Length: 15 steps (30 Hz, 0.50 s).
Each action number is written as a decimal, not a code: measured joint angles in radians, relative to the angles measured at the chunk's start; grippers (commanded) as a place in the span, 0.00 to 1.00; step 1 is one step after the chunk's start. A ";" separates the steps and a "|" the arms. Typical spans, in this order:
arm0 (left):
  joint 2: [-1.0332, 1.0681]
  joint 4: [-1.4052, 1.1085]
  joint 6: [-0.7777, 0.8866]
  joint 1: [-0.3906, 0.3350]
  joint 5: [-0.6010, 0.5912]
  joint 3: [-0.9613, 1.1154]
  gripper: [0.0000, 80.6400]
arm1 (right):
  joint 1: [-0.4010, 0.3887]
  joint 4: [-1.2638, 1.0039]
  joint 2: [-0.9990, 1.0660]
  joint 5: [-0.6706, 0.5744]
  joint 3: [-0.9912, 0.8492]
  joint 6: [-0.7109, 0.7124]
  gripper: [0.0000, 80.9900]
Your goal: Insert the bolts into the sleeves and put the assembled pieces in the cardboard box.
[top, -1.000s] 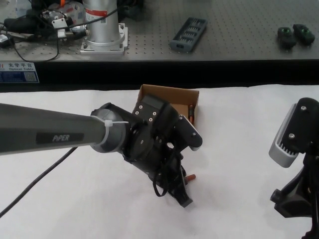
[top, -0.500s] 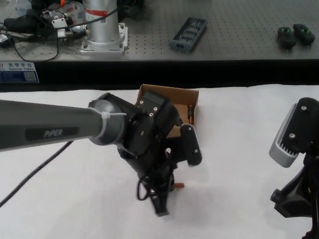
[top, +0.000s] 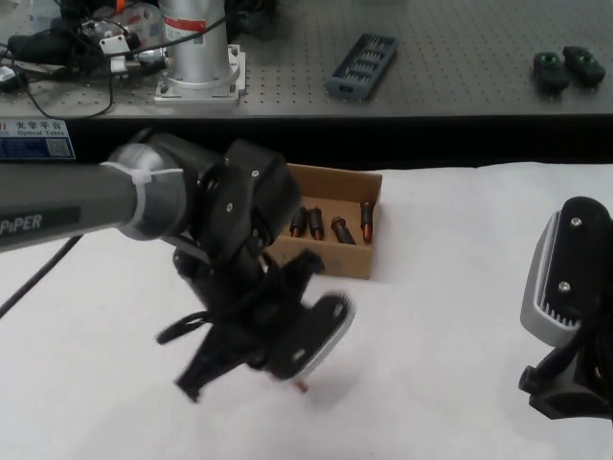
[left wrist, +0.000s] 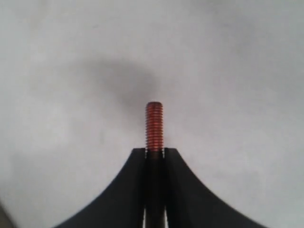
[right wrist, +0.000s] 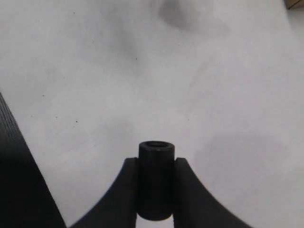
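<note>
Left wrist view shows the left gripper [left wrist: 154, 151] clamped on an orange bolt [left wrist: 154, 126] (threads sticking out) over white cloth [left wrist: 237, 71], the right gripper [right wrist: 156, 160] pinches a black sleeve [right wrist: 156, 183], and farther back the cardboard box [top: 330, 259] holds assembled pieces [top: 330, 228].

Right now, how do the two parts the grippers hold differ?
The bolt is copper-red and threaded; the sleeve is black and smooth. The bolt is slim; the sleeve is thicker, with an open bore. Each is clamped: bolt in the left gripper, sleeve in the right gripper.
</note>
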State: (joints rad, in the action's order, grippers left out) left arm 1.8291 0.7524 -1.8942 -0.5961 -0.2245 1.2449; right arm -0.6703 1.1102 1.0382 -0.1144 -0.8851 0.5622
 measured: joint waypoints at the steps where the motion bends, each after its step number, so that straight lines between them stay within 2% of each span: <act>1: 0.000 0.024 -0.090 0.000 -0.003 0.000 0.01 | 0.000 0.000 0.000 0.000 0.000 0.001 0.02; 9: 0.000 0.080 -0.597 0.000 -0.003 -0.057 0.01 | 0.000 0.000 0.000 0.000 0.000 0.015 0.02; 15: -0.008 0.051 -0.643 0.010 -0.019 -0.118 0.01 | 0.000 -0.014 0.000 0.000 0.000 0.015 0.02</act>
State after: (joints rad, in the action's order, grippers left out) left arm 1.8215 0.8032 -2.5376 -0.5864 -0.2431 1.1271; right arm -0.6703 1.0960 1.0382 -0.1144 -0.8851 0.5769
